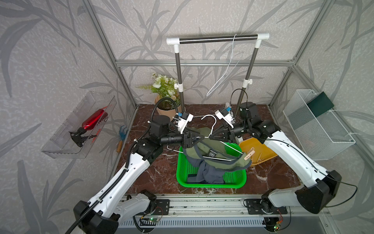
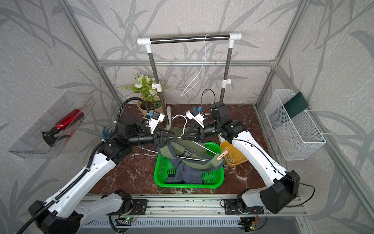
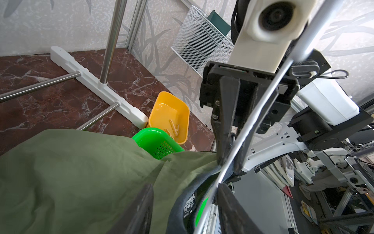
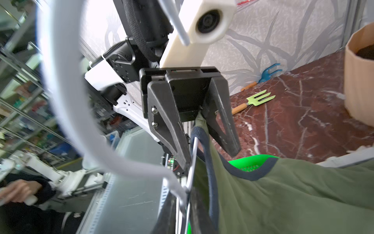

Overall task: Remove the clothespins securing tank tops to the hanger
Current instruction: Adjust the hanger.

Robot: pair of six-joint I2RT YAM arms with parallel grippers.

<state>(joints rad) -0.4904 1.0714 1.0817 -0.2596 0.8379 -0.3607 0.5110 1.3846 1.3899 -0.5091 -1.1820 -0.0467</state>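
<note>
Left gripper [image 4: 210,157]: jaws about half apart, straddling a blue-trimmed strap of the olive tank top [image 1: 226,164] and the hanger [image 1: 211,124] wire at the near shoulder. One fingertip [image 4: 187,162] touches the wire. The strap loop between the jaws hangs slack, so we see no clamp. Right gripper [image 1: 211,137] faces it nearly tip to tip, closed down to a narrow slit on the hanger neck just under the white hook, with the wire between its pads. We read that as the grip carrying the hanger. The hanger sits tilted, hook up between the two grippers and far end down over the rim of the green basket [image 1: 181,178]. The olive tank top is draped along the wire and sags into the basket. The blue tank top [image 1: 212,174] is bunched in the basket beneath it; we can't tell if any part of it is on the wire. One clothespin [image 1: 248,156] is clipped at the low far end, pinning olive cloth to the wire. Loose clothespins [image 3: 174,127] lie in the yellow tub [image 3: 162,96], just beside the basket. Basket and tub stand on the marble table [image 1: 159,172]. Behind them is the rack [image 1: 218,39], with a bare wire hanger [image 1: 223,76] hooked on its bar.
</note>
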